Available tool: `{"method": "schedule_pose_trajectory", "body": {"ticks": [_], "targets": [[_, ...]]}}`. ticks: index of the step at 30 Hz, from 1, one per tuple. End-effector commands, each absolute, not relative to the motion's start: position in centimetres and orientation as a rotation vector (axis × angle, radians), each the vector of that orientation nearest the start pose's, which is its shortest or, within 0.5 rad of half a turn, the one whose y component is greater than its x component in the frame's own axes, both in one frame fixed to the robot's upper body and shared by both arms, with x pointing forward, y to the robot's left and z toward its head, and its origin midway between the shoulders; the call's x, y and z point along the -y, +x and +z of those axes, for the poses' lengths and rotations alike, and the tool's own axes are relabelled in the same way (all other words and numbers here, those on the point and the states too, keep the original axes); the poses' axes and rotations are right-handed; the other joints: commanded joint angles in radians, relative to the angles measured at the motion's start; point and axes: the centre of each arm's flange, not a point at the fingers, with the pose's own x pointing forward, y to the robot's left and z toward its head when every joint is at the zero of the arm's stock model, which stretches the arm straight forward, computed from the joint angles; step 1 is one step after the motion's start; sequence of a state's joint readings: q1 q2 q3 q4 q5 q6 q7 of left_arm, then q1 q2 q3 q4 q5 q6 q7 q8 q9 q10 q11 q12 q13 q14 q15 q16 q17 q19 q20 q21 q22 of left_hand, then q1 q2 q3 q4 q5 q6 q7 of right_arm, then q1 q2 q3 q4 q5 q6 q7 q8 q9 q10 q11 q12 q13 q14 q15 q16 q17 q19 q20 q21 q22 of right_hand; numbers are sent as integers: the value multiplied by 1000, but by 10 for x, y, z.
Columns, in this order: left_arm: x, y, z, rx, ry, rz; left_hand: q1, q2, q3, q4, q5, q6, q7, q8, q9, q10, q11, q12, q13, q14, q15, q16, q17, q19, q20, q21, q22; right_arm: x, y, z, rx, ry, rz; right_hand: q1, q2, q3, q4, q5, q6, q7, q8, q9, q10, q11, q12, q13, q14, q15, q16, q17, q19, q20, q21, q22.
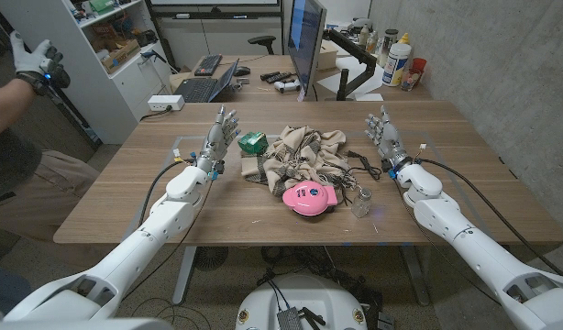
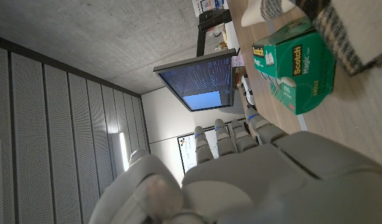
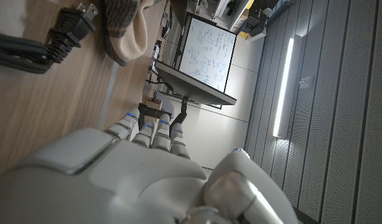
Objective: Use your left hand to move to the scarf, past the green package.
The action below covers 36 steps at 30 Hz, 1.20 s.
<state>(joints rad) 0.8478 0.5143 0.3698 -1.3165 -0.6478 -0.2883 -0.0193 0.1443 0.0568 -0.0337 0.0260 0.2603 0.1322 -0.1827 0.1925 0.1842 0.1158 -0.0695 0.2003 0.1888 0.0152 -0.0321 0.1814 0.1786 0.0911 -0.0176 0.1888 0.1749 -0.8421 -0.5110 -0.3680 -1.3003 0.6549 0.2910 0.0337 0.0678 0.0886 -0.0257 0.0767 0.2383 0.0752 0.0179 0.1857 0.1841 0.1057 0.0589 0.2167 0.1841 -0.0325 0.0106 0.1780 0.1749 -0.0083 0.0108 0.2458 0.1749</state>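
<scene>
A beige and brown scarf (image 1: 300, 154) lies bunched at the middle of the table. The green package (image 1: 253, 142) sits at its left edge; in the left wrist view it reads as a green Scotch tape box (image 2: 298, 65) with the scarf's striped edge (image 2: 346, 31) beside it. My left hand (image 1: 219, 136) is held upright just left of the package, fingers spread, holding nothing. My right hand (image 1: 384, 133) is upright right of the scarf, fingers apart and empty. The palms of both hands show in the wrist views, the left hand (image 2: 241, 174) and the right hand (image 3: 135, 174).
A pink round case (image 1: 309, 197) lies on the scarf's near side, with a small glass jar (image 1: 362, 203) to its right. A black cable with a plug (image 3: 66, 28) runs by the right hand. A monitor (image 1: 306, 41) stands behind the table. A person's gloved hand (image 1: 34, 62) shows at far left.
</scene>
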Motion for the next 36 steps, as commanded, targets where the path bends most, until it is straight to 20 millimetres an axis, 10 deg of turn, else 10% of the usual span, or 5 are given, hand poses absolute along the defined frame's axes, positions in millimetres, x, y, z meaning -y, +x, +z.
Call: {"method": "schedule_pose_trajectory", "body": {"ticks": [1, 36], "targets": [[-290, 649, -29, 590, -38, -198, 9, 1, -6, -1, 4, -2, -6, 6, 5, 8, 2, 4, 3, 0, -40, 4, 2, 8, 1, 5, 3, 292, 651, -28, 597, 47, 207, 0, 20, 0, 8, 6, 8, 0, 5, 1, 9, 0, 5, 5, -7, -1, 4, 3, 4, 7, 4, 4], [-282, 658, 0, 644, 51, -217, 11, 3, -6, -5, 2, 8, -2, 8, 5, 4, -24, 3, 2, 1, -80, 7, 1, 4, -29, 5, 2, 296, 644, -27, 601, 9, 197, 0, 20, 2, 7, 4, 10, 0, 5, 1, 2, -4, 3, 5, -16, -2, 1, 3, 5, 7, -6, 5]]}}
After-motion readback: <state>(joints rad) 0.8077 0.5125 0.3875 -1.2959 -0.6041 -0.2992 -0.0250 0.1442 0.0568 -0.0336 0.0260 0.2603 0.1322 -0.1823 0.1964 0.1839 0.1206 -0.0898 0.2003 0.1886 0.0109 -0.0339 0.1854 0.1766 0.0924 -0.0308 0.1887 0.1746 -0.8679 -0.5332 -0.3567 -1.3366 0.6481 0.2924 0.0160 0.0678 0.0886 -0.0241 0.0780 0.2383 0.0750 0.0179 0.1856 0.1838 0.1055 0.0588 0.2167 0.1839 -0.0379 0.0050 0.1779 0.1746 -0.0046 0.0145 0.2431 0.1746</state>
